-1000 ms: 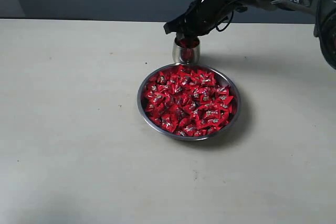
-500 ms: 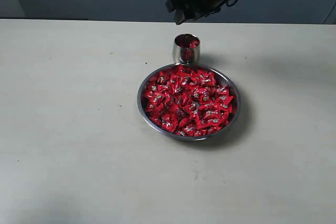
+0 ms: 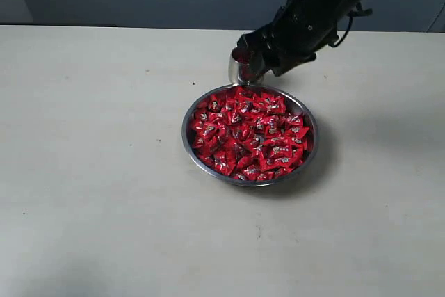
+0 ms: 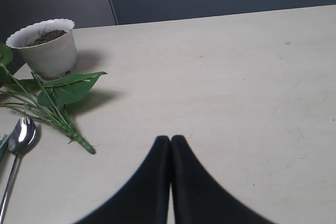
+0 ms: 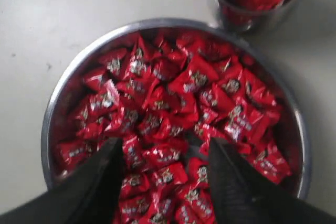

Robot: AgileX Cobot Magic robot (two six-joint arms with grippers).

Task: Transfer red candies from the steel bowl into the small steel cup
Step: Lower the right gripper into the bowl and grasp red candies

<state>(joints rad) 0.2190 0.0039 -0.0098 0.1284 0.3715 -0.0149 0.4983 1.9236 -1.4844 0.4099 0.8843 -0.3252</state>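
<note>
Red candies [image 3: 249,133]: heaped in the steel bowl [image 3: 185,133], filling it nearly rim to rim; more of them fill the small steel cup [image 5: 239,19] to its top.
Right gripper [image 5: 165,145]: released, jaws part open, nothing between them. In the right wrist view both dark fingers [image 5: 105,177] stand over the candy heap near one side of the bowl; contact with the candies cannot be told.
Right arm: in the exterior view it reaches in from the upper right, with the gripper over the far rim of the bowl, hiding the right part of the cup.
Small steel cup, position: upright on the table [image 3: 97,172], just beyond the bowl's far rim.
Steel bowl, position: near the middle of the table.
Left gripper [image 4: 170,141]: clenched, fingers pressed together, holding nothing, above bare table surface.
Left wrist view, other items: a white flowerpot [image 4: 46,45] with soil, a leafy green stem [image 4: 63,90] lying beside it, and a spoon [image 4: 21,137] next to the stem.
</note>
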